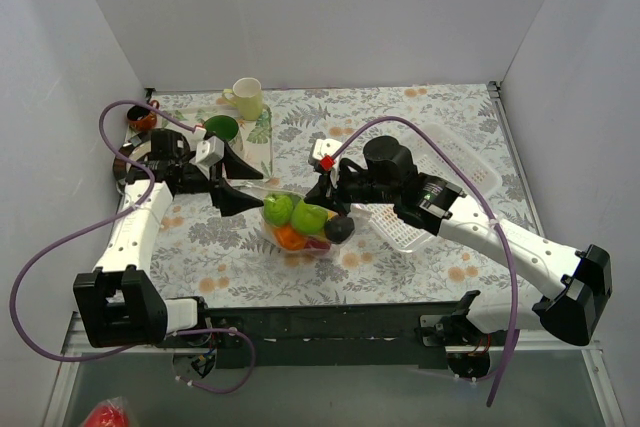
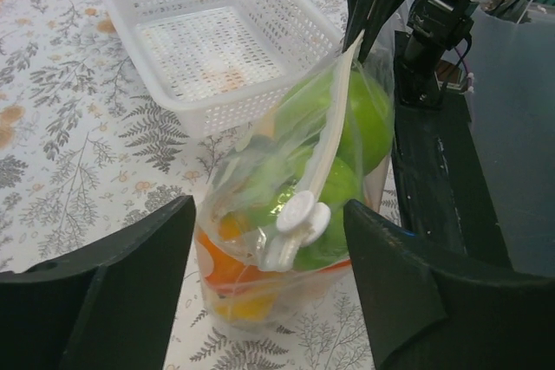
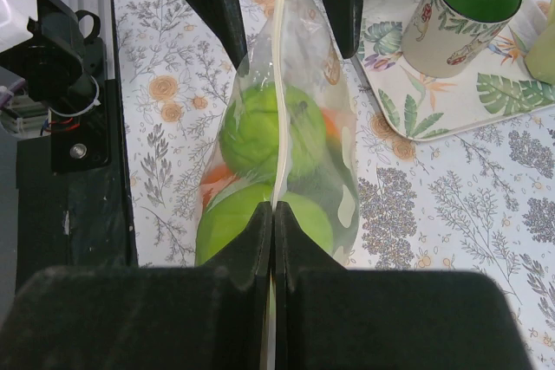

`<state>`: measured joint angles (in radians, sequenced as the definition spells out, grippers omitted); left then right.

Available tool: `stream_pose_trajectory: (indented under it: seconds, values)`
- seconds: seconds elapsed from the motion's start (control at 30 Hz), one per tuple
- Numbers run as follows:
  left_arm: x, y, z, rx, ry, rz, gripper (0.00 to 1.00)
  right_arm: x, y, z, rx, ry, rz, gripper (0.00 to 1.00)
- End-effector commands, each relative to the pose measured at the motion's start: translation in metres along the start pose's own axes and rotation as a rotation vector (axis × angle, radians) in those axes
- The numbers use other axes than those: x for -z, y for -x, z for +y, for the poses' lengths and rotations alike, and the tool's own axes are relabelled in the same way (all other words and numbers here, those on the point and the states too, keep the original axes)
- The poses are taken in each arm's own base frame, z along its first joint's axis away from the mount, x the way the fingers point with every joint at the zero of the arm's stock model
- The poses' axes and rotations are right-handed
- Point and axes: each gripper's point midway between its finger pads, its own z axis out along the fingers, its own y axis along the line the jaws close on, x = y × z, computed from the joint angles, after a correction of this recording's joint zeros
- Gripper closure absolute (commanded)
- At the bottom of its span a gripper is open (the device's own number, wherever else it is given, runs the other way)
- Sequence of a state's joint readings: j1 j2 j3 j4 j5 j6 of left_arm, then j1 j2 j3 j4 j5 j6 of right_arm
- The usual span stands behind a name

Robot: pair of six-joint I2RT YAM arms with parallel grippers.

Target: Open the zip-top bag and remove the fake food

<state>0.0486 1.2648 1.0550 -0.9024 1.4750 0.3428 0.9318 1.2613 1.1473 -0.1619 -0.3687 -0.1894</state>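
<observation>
The zip-top bag [image 1: 300, 230] stands mid-table, its zip strip on top. Through it show the fake food: green fruits [image 1: 295, 212], orange pieces [image 1: 288, 238] and a dark purple one [image 1: 340, 228] at its right end. My right gripper [image 3: 274, 212] is shut on the zip strip [image 3: 277, 127] at the bag's right end; in the top view it [image 1: 322, 197] sits above the fruit. My left gripper [image 2: 269, 214] is open, one finger on each side of the bag's left end, where the white slider [image 2: 299, 223] sits. It touches nothing. In the top view it [image 1: 256, 191] is just left of the bag.
A white slotted basket [image 1: 445, 182] lies right of the bag, under my right arm; it also shows in the left wrist view [image 2: 208, 41]. A leaf-print tray [image 1: 262, 142] at back left holds a green mug [image 1: 222, 128] and a cream mug [image 1: 247, 97].
</observation>
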Motion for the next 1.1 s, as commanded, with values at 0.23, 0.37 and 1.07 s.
stream_pose_trajectory:
  seconds: [0.23,0.37,1.07]
  values:
    - [-0.003,0.056,-0.035,-0.065,-0.201,-0.256,0.94,0.009,0.047,-0.002,0.059,-0.019,-0.137,0.99]
    - [-0.002,0.061,-0.035,-0.069,-0.204,-0.253,0.97,0.011,0.041,-0.006,0.057,-0.047,-0.126,0.99]
    - [-0.016,0.061,-0.051,-0.072,-0.199,-0.192,0.97,-0.055,0.066,-0.009,0.141,0.052,-0.099,0.52]
